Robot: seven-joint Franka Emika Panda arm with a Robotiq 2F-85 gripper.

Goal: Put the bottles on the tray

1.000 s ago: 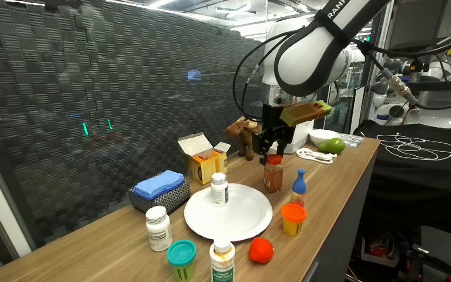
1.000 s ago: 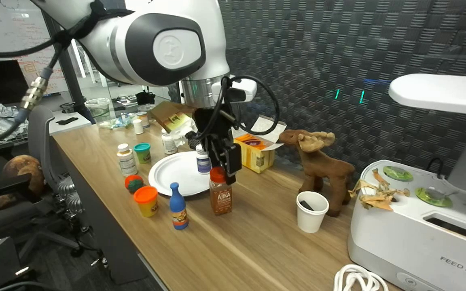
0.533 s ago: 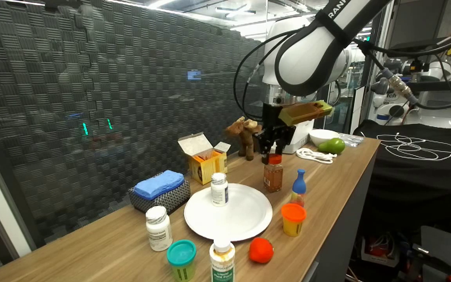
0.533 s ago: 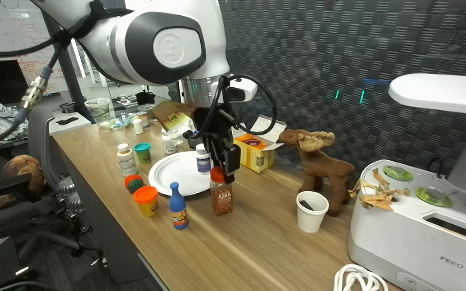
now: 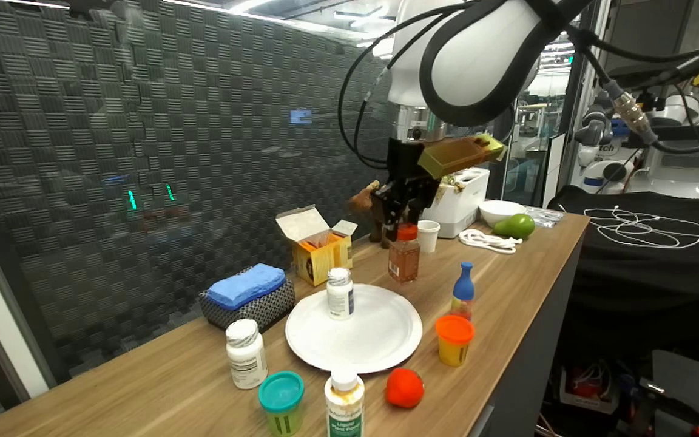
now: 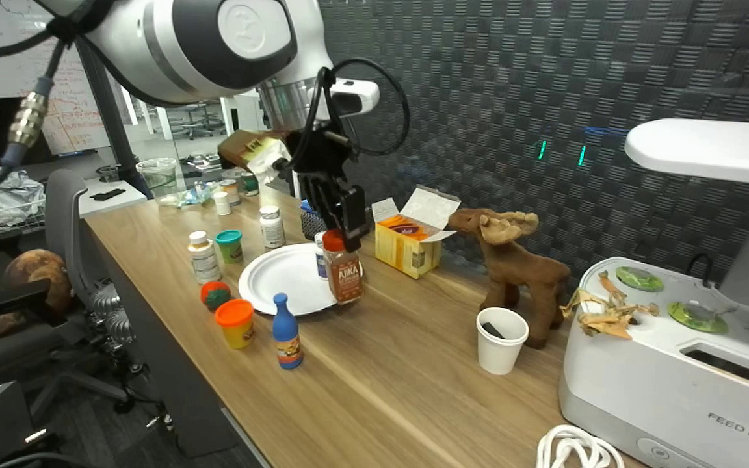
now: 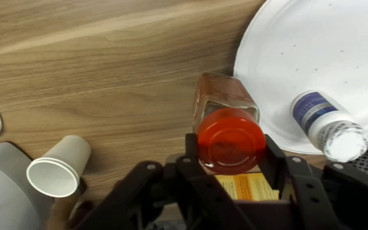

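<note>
Sitting on the wood table (image 6: 413,390), the big white plate (image 5: 380,340) has lots of room. The claw (image 7: 231,147) is clamped on the red-topped jar (image 6: 346,276) by its top; the jar looks lifted just beside the plate and is likely next. Left on the table are the plant food bottle (image 5: 344,413) and a plain white bottle (image 5: 247,358). On the plate the blue-label bottle (image 5: 340,297) stands upright, the only one done, and the jar might bump it. The blue bottle (image 6: 286,335), the orange-topped tub (image 5: 454,343) and the teal-topped tub (image 5: 281,397) are left too. Nearby are a white plant box (image 6: 660,377), a toy moose (image 6: 519,270), a yellow carton (image 6: 404,253), a paper cup (image 6: 499,351) and, maybe in the way by the plate, a round red thing (image 5: 404,388).
</note>
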